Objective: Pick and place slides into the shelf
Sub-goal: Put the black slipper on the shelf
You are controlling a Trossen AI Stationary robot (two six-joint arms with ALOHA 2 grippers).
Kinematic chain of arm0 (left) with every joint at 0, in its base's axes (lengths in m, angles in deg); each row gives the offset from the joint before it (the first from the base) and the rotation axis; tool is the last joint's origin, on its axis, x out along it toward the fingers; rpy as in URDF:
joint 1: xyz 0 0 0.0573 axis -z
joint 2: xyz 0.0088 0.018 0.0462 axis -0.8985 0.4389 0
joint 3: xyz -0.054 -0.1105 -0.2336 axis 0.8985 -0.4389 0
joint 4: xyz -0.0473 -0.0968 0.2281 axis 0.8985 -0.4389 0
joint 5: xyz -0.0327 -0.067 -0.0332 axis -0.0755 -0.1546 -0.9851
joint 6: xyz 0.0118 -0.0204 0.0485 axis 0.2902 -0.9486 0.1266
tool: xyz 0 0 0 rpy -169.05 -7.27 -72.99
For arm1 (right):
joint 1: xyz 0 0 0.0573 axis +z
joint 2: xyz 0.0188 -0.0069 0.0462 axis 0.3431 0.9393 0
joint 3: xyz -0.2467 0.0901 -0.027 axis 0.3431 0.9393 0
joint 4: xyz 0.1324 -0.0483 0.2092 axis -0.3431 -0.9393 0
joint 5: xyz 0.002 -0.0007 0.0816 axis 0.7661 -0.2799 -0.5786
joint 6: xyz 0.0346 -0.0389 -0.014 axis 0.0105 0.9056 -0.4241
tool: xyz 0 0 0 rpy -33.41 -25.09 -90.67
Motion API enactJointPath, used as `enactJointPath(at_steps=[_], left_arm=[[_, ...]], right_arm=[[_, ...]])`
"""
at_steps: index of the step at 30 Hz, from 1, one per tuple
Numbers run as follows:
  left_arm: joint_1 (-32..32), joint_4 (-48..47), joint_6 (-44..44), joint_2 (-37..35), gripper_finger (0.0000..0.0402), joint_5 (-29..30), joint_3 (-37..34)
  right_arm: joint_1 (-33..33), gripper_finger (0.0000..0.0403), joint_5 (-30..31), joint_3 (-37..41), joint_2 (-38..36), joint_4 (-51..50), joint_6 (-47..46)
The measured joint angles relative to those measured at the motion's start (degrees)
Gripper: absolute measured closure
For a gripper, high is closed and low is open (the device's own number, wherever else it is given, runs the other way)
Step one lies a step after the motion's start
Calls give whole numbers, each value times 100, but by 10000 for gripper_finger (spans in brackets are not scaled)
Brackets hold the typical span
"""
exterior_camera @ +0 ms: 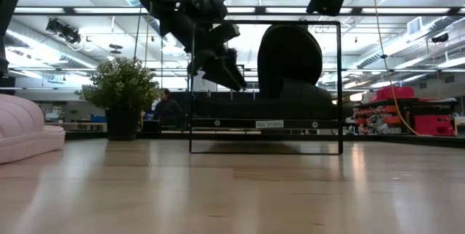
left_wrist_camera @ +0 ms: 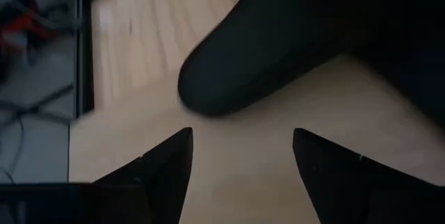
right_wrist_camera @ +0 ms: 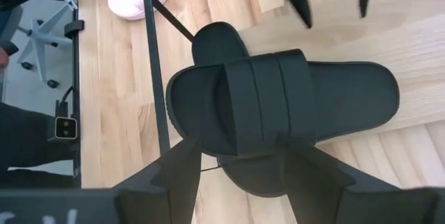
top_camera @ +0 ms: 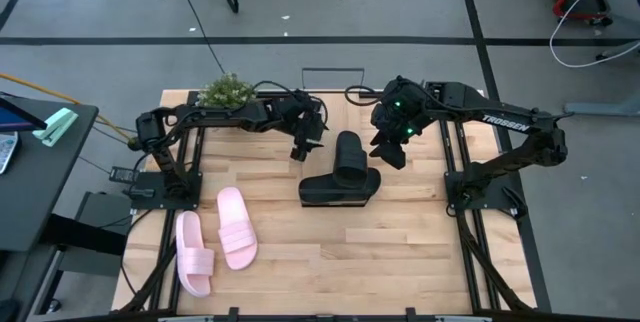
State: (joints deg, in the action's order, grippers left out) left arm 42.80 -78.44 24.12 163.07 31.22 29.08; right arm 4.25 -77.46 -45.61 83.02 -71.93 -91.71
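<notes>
Two black slides lie crossed at mid-table. The upper one [top_camera: 349, 155] runs near to far, and its near end rests across the lower one [top_camera: 336, 191], which runs left to right. They sit by the shelf's black wire frame [right_wrist_camera: 154, 71], whose board [exterior_camera: 265, 123] shows in the low view. My left gripper [top_camera: 303, 148] hangs open just left of the upper slide's far end [left_wrist_camera: 229, 78], with nothing between its fingers. My right gripper [top_camera: 392, 152] hovers open above the crossed slides [right_wrist_camera: 278, 106]. Two pale pink slides [top_camera: 236, 227] [top_camera: 193, 254] lie side by side at the near left.
A potted plant [top_camera: 228, 90] stands at the far left of the table. Bare wood stretches along the near edge and at the near right [top_camera: 400, 252]. A person [exterior_camera: 167, 107] sits in the room beyond the table.
</notes>
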Motion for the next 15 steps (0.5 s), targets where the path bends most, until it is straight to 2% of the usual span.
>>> enactJointPath(at_steps=[8, 15], left_arm=[[-75, -131, -69, 0, 154, -7, 0], [-79, -130, -218, 0, 154, -7, 0]], right_arm=[[0, 211, 208, 0, 2, 70, 76], [422, 211, 469, 228, 8, 822, 162]])
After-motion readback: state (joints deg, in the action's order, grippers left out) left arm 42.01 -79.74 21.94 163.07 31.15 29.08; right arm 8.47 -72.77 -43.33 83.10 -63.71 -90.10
